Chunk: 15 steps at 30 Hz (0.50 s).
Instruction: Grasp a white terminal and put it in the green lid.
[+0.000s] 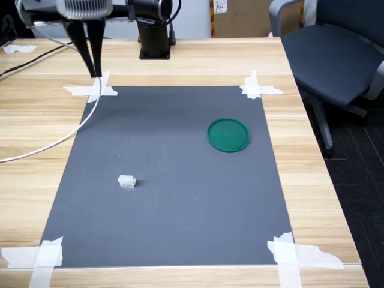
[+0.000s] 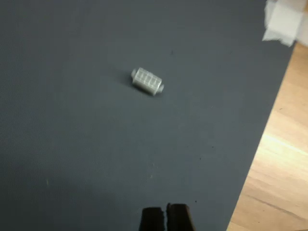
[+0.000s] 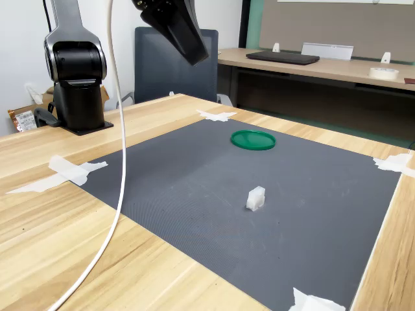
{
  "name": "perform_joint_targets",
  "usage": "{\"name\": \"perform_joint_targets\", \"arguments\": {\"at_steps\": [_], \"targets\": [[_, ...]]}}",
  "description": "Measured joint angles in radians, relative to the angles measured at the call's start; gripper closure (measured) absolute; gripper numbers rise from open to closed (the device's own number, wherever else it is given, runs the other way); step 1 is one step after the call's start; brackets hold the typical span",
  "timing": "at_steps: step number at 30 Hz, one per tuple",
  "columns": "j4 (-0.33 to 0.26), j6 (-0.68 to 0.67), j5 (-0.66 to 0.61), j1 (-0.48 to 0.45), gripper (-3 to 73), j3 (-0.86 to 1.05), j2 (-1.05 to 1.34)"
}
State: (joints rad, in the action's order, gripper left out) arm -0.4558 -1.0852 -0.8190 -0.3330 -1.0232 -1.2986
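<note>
Green lid (image 1: pixel 228 135) empty; white terminal (image 1: pixel 126 181) well apart.

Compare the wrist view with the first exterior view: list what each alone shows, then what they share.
Only the wrist view: the ribbed top of the white terminal close up.

Only the first exterior view: the green lid, empty; the arm's base; a white cable; an office chair; all four taped mat corners.

Both: the terminal lying alone on the dark mat, the wooden table, and the gripper clear of the terminal.
</note>
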Motion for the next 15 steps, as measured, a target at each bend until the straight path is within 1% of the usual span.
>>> {"name": "perform_joint_targets", "arguments": {"at_steps": [3,6,8,12,14,15], "targets": [[0.052,0.001,-0.064,0.003,69.9,-0.076,-0.088],[0.142,0.036,-0.112,0.036,64.5,-0.153,-0.17],[0.209,0.088,-0.137,0.074,58.4,-0.199,-0.217],[0.336,0.218,-0.154,0.153,41.9,-0.274,-0.294],[0.388,0.277,-0.154,0.185,34.7,-0.3,-0.327],[0.403,0.296,-0.153,0.198,31.1,-0.314,-0.341]]}}
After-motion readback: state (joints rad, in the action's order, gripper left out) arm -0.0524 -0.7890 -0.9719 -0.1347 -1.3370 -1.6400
